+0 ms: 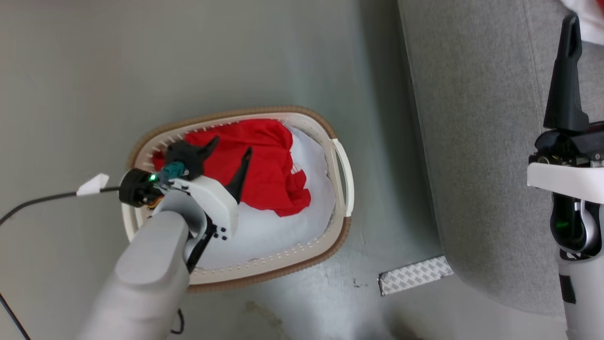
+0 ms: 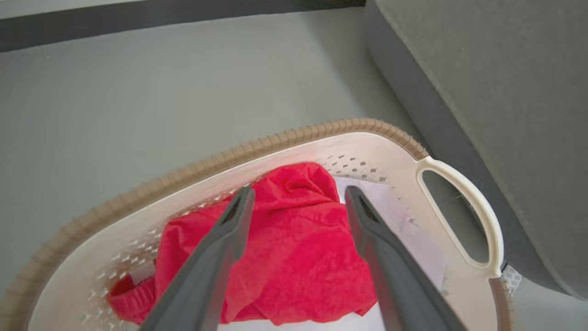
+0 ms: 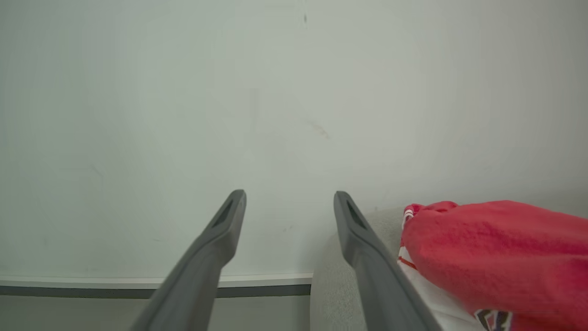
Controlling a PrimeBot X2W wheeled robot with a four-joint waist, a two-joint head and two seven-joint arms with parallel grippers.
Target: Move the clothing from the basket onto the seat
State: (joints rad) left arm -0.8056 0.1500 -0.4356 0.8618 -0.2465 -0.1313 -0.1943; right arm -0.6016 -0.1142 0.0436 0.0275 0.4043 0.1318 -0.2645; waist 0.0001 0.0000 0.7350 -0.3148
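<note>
A plain red garment (image 1: 266, 165) is lying crumpled inside the basket (image 1: 340, 175), bunched toward the 11 o'clock part of the bowl in the head view. Part of it is resting on a pale sheet (image 1: 283, 226), which is covering the basket's floor from 3 round to 6 o'clock. A bit of white trim is showing at the garment's 3 o'clock edge.

The left fingers (image 1: 241, 172) are hanging over this garment, spread wide apart and gripping nothing. In the left wrist view the left fingers (image 2: 216, 257) are framing the red cloth (image 2: 289, 248) between them. Whether their tips are touching it I cannot tell.

The basket is sitting on the grey floor (image 1: 141, 71), with one of its white handles facing 3 o'clock toward the sofa (image 1: 481, 141), which is standing near it but apart. A patterned strip of tape (image 1: 415, 275) is lying on the floor at the basket's 4 o'clock, just at the sofa's rounded corner. A dark cable (image 1: 37, 203) carrying a white tag (image 1: 93, 184) is trailing off from the left wrist toward 9 o'clock.

A striped red garment (image 3: 496, 257) is already resting on the sofa (image 3: 340, 285), at 4 o'clock in the right wrist view, with white stripes and a small emblem showing on its underside. The right fingers (image 3: 367, 257) are standing open and empty just beside it, pointing at a pale wall (image 3: 229, 115). In the head view the right fingers (image 1: 566, 80) are hovering over the sofa at 3 o'clock, aimed at 12.
</note>
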